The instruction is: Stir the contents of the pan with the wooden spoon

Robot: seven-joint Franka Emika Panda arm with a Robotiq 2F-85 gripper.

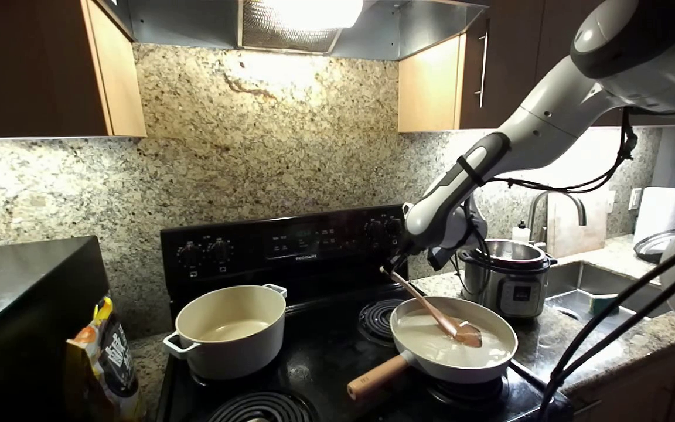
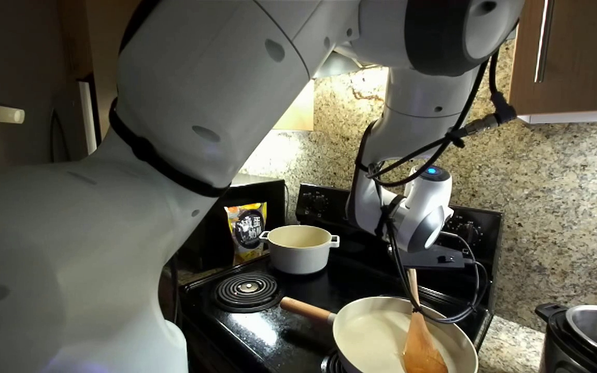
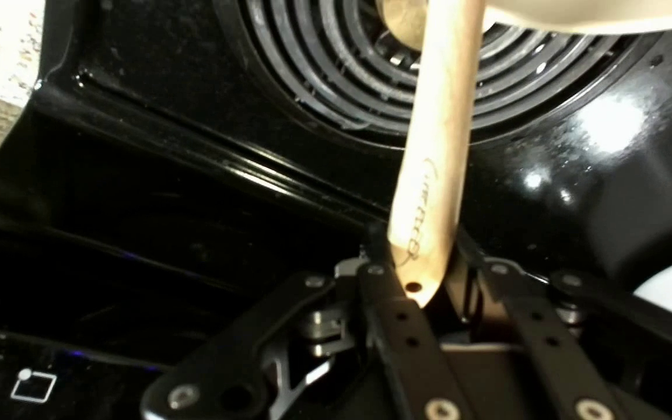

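Speckled granite point(image 1: 255, 152) rises behind the pan point(image 1: 457, 375). Your wooden spoon point(image 1: 440, 317) slants over the pan's rim, its bowl down in the pale contents point(image 1: 431, 347). You have the spoon's handle end pinched in the gripper point(image 3: 420, 245), beyond the pan's rim. Expect it light and stiff, likely to twist under drag; gripping slightly closer to the pan, across the handle's sides, should steady it.
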